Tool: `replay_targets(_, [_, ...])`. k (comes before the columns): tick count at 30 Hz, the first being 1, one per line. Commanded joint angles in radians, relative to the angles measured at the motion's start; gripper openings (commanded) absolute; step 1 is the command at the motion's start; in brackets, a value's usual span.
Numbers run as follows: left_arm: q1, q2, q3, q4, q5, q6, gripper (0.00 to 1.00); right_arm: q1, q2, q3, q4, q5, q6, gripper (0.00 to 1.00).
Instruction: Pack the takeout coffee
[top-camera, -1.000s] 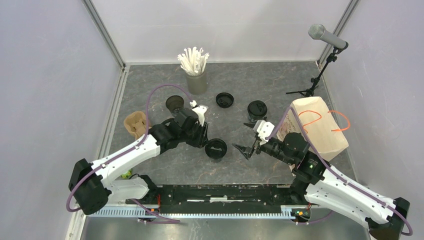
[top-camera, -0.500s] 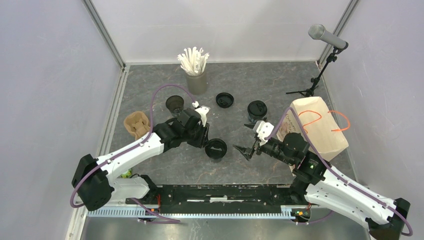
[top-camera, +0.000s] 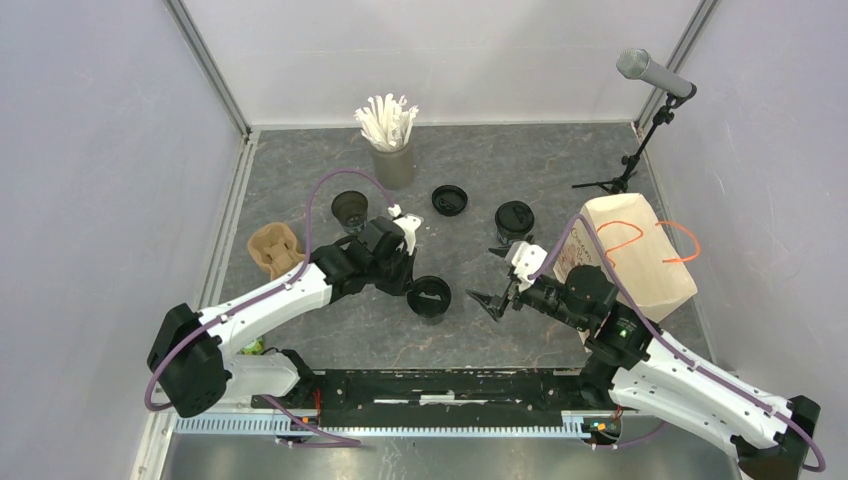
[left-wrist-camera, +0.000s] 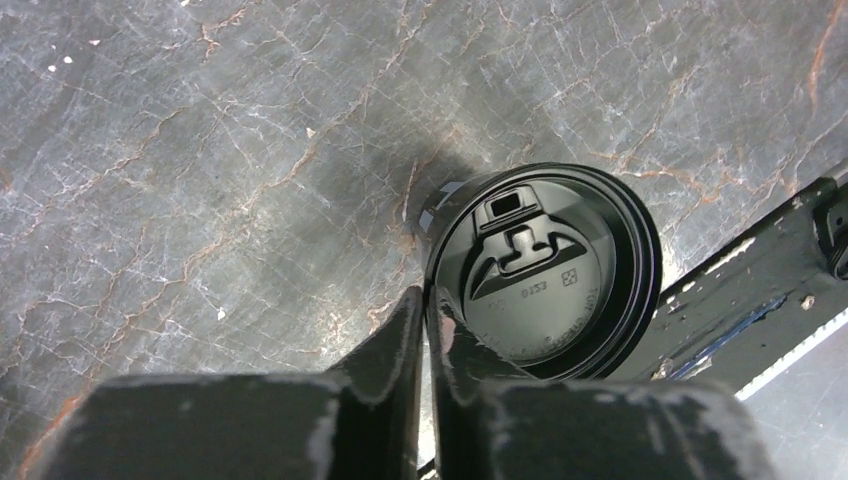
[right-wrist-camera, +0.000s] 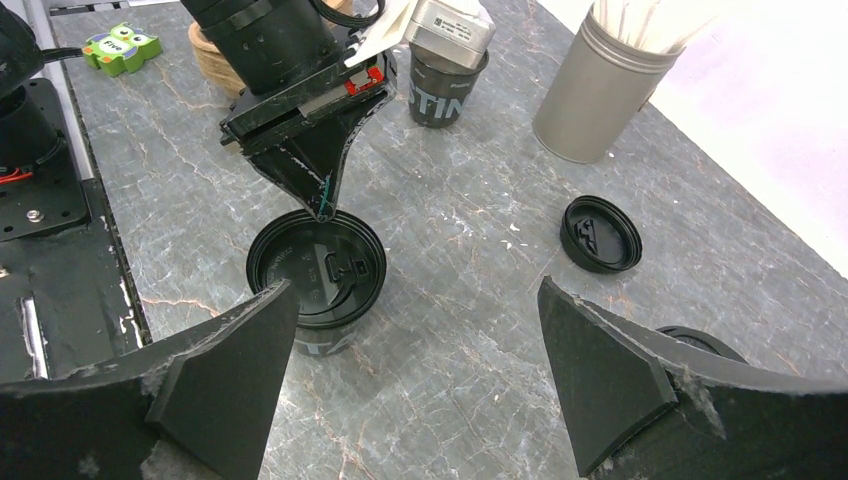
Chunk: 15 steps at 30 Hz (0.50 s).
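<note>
Four black pieces on the tabletop (top-camera: 560, 170). Lidded cup (top-camera: 430, 297) stands upright at centre, lid seated with its sip hole and moulded tab facing up. Open cup (top-camera: 350, 208) is upright with no lid and white lettering on its wall, at the far left. Second lidded cup (top-camera: 514, 222) is upright, right of centre. Loose lid (top-camera: 449, 200) lies flat between those two, apart from every cup.

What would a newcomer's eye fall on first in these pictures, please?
The left gripper stands out first, its fingers pinched on the rim of the lid of the middle cup, at the centre. Just right of it, the right gripper gapes wide open towards that cup. A brown bag with orange handles sits at the right.
</note>
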<state>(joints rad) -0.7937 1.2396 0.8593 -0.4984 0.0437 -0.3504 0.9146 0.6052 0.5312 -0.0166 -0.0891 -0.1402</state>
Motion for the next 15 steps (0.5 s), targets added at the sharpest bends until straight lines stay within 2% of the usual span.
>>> replay_targets(1, [-0.002,-0.008,0.022,0.031,0.048,0.051,0.05,0.004,0.008,0.036,0.032,0.009,-0.003,0.97])
replay_targets(2, [-0.002,-0.012,0.028,0.029,0.051,0.049,0.03,0.003,0.008,0.034,0.039,0.005,0.0,0.97])
replay_targets(15, [0.001,-0.135,0.099,0.043,0.073,-0.055,0.02,0.004,-0.003,-0.024,0.152,-0.014,0.018,0.98])
